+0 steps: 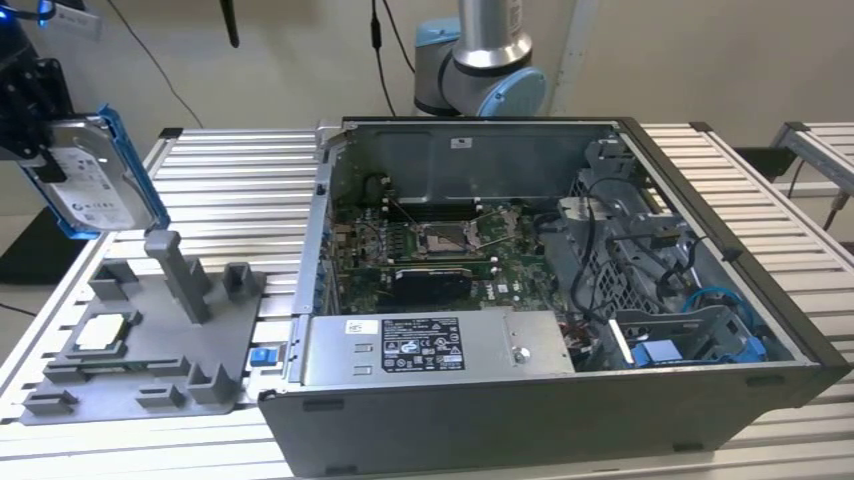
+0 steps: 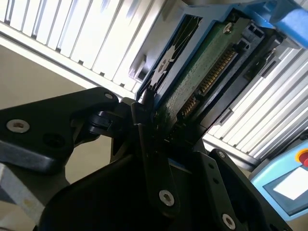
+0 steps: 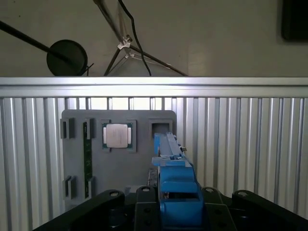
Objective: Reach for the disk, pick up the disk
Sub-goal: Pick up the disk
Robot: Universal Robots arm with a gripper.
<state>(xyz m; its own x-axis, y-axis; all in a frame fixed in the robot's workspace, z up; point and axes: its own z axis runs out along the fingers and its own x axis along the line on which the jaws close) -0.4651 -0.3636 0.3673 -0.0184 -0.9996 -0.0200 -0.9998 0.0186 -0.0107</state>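
Pickup's looking done: black gripper (image 1: 40, 150) is clamping its jaws on the flat silver-grey blue-framed disk (image 1: 100, 185), dangling it above the grey tray (image 1: 154, 345).

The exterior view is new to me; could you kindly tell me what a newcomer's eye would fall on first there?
The open computer case dominates the middle, its green motherboard and silver power supply exposed. At the exterior view's upper left, the gripper holds the blue-framed disk aloft above a grey fixture tray carrying a small square chip.
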